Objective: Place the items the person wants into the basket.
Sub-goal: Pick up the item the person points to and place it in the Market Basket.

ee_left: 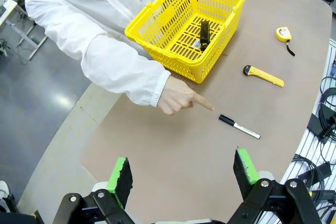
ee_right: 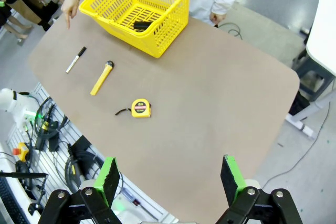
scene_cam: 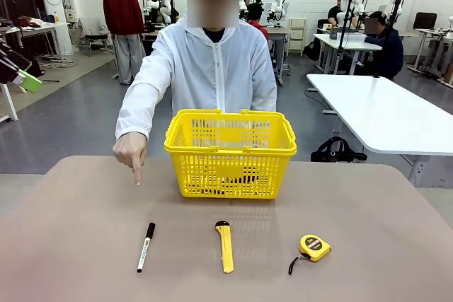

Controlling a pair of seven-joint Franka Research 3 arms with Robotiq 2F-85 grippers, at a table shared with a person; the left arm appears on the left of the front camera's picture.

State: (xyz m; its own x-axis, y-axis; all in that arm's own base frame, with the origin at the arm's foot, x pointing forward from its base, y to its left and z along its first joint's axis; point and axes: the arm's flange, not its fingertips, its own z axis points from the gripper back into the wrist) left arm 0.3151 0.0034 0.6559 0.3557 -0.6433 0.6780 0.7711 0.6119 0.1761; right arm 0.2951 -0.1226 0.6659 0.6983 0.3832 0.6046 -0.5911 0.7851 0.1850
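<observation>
From the front, the latticed walls of the large bright yellow plastic basket (scene_cam: 230, 175) give us just a dark shape inside. The left wrist view looks down into it and shows a black oblong item (ee_left: 204, 32) lying on its floor, and the right wrist view shows the same.

The person in the white hooded coat (scene_cam: 212, 76) reaches one arm over the far edge. The hand (scene_cam: 131, 152) is curled, its forefinger pointing down toward the white-barrelled marker with a black cap (scene_cam: 146, 247). In the left wrist view we see the fingertip near the capped end, not touching it.

The left pincer (ee_left: 182, 170) hangs above the brown tabletop (scene_cam: 71, 231), jaws wide with nothing between them. The right pincer (ee_right: 170, 174) is likewise wide and empty, high above the tabletop.

The marker, a yellow utility knife (scene_cam: 225, 247) and a yellow-and-black tape measure (scene_cam: 314, 247) lie in a row on the robot's side of the basket, well apart from each other. Bare tabletop lies all round the marker. The right wrist view adds a broad bare stretch beyond the tape measure.
</observation>
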